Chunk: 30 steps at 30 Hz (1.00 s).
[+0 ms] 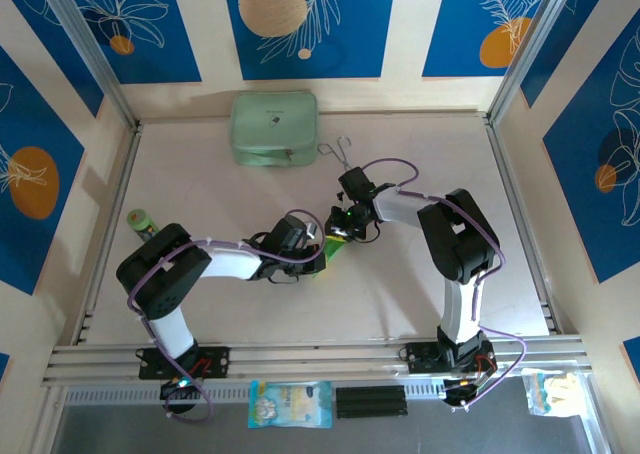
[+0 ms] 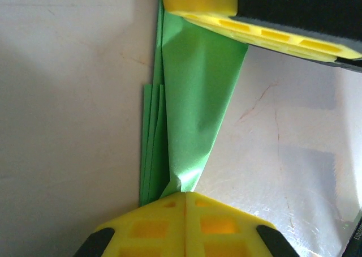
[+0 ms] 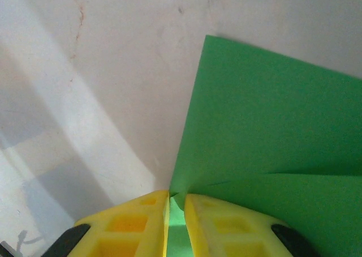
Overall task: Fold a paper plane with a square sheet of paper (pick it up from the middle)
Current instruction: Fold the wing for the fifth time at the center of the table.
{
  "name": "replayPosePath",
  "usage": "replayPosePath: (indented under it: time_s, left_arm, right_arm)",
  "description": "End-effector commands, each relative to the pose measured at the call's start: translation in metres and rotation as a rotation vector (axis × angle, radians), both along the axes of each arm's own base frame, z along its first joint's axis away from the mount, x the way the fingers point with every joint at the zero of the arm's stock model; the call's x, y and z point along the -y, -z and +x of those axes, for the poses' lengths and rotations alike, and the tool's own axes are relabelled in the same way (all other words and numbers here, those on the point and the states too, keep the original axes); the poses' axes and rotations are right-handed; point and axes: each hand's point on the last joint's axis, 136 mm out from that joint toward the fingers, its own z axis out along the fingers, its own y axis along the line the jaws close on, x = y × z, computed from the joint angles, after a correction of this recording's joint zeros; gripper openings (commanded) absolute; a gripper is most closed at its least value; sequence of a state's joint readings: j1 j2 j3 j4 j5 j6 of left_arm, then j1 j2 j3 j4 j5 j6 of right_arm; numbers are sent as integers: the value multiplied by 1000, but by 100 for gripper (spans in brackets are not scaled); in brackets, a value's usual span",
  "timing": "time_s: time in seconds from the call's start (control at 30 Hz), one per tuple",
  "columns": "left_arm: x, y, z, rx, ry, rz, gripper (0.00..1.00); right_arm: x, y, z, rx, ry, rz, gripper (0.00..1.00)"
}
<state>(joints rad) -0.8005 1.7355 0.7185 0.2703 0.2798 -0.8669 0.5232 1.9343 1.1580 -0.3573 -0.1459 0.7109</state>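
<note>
Green paper [image 2: 192,98], part-folded w/ several layers, is at the middle of the table [image 1: 200,174], held by the L gripper. L gripper [image 2: 185,203]: fingers clenched on its narrow end. R gripper [image 3: 176,210]: part open around the other end, a strip of green btwn its fingers. Mint case [image 1: 274,126] & tongs [image 1: 340,152] lie at the far side, close together.

Right claw [image 3: 176,196] part open around creased green paper [image 3: 271,138]; pale table [image 3: 85,70] beneath
</note>
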Motion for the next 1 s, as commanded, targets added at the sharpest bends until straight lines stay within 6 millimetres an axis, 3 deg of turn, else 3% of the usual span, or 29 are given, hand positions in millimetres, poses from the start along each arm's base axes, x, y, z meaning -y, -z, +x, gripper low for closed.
replayPosePath:
  time_s: [0.0, 0.1, 0.37, 0.67, 0.77, 0.97]
  left_arm:
    - [-12, 6, -7, -33, -21, 26, 8]
    - [-13, 3, -9, -37, -7, 32, 9]
    - [-27, 27, -19, -108, -43, 50, 6]
    - [-30, 32, -19, -138, -67, 40, 4]
    - [-31, 33, -19, -145, -76, 35, 4]
    - [-31, 34, -18, -151, -79, 29, 3]
  right_arm:
    - [34, 49, -25, -124, 29, -170, 20]
    - [34, 50, -26, -128, 29, -172, 20]
    - [28, 38, -20, -108, 25, -134, 20]
    - [-2, -53, 10, 85, -13, 90, 22]
    - [-3, -63, 2, 105, 2, 143, 21]
    - [-1, -47, -33, 66, 24, 187, 15]
